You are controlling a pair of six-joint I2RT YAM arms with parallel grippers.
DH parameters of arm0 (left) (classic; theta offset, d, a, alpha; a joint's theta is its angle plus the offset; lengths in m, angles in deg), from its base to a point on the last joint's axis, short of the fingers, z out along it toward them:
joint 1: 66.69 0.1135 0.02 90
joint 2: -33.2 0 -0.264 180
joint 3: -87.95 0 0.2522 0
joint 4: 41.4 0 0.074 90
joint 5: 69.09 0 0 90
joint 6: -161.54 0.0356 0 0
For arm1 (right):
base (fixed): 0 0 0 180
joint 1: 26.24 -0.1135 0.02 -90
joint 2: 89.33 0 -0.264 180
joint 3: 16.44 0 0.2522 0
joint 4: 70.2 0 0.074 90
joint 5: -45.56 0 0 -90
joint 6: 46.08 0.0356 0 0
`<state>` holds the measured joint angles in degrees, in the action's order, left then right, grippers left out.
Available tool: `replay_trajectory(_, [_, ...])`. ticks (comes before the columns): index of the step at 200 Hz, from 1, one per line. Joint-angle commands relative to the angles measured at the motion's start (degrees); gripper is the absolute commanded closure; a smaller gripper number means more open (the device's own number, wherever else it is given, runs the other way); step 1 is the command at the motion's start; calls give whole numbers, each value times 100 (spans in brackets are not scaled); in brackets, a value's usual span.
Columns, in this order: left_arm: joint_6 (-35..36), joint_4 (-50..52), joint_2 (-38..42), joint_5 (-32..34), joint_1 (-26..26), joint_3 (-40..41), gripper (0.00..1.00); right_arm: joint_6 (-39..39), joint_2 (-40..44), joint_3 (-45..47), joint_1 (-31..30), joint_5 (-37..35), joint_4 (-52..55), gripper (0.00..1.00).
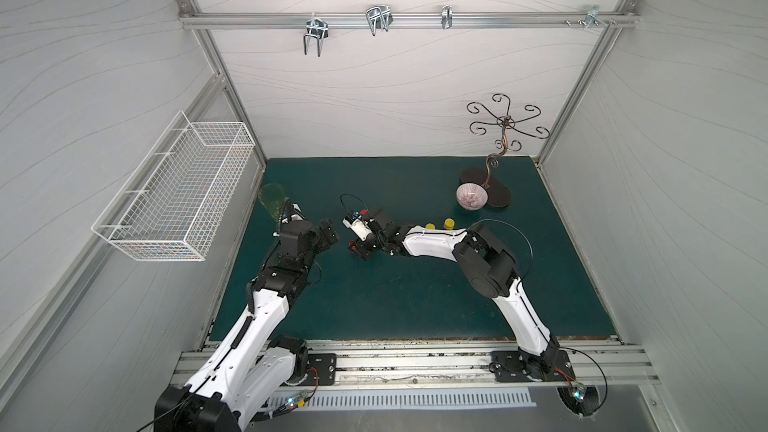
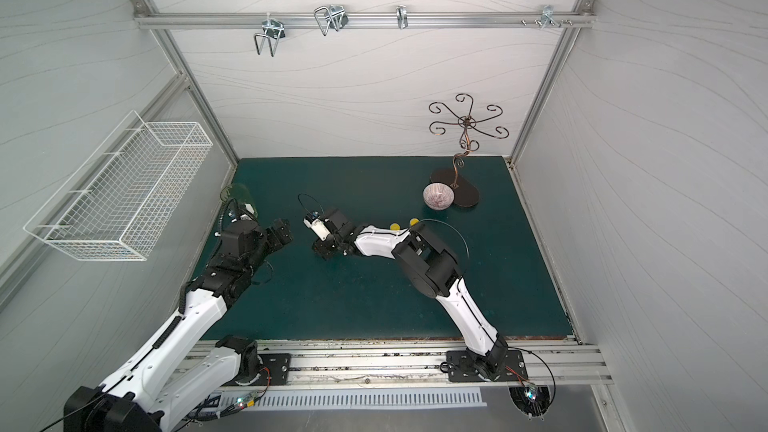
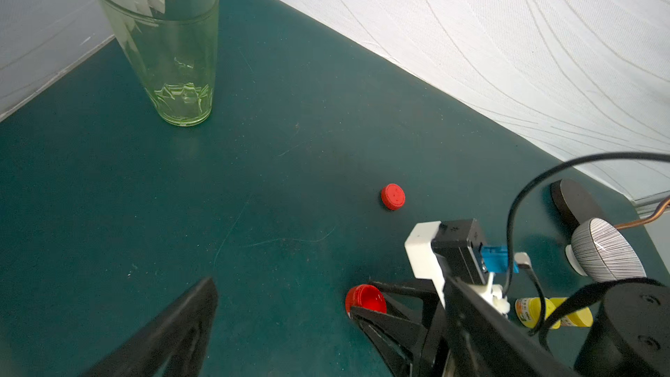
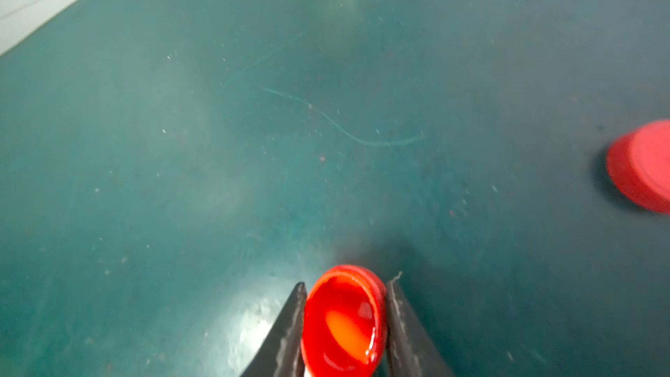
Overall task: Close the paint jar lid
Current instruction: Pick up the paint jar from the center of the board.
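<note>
I see the open red paint jar (image 4: 344,320) mid-mat, pinched between my right gripper's (image 4: 347,282) 2 fingers. Its red lid (image 3: 393,196) lies flat on the green mat (image 1: 415,292), apart from it. My left gripper (image 1: 328,233) hangs nearby, spread wide, holding nothing.

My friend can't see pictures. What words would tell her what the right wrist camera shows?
An open red paint jar, glossy paint showing inside, sits squeezed between the right gripper's two dark fingers. Beneath is a scuffed dark green table, and a red lid lies on it, apart from the jar.
</note>
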<state>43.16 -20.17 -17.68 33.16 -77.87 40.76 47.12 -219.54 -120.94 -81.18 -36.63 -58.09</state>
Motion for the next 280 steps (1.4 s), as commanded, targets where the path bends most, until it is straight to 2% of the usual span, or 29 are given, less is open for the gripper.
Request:
replay_trajectory(1, [170,-752,179,-293,24,164,0,215,469,329,195,-118,161,73])
replay_trajectory(33, [337,-1987,154,-1267,27,480,0,694,1306,1179,821,56,40,76])
replay_trajectory(60, [352,-3102,-536,-2831,19,370,2,951,2119,1778,1491,414,316,76])
replay_trajectory(84, [320,-4899,-1391,-4137,-165,398,6,956,2821,1958,1993,635,918,76])
replay_trajectory(95, [646,-5320,-1693,-4549,-445,342,7,901,3065,1914,2179,802,1260,76])
replay_trajectory(124, [1891,-5212,-2162,-5197,-1251,120,7,655,3496,1510,2488,1228,2283,76])
replay_trajectory(175, [2154,-5937,-2509,-5280,-1347,588,7,709,3786,874,2598,2051,3281,75])
replay_trajectory(203, [2380,-6225,-2639,-5276,-1390,697,11,826,3704,623,2426,2424,3532,75])
replay_trajectory(243, [2512,-6690,-2836,-4863,-1435,881,21,1080,3484,625,2019,2620,3432,74])
replay_trajectory(280, [2557,-6680,-2841,-4734,-1483,899,22,1470,3298,808,1771,2785,2986,74])
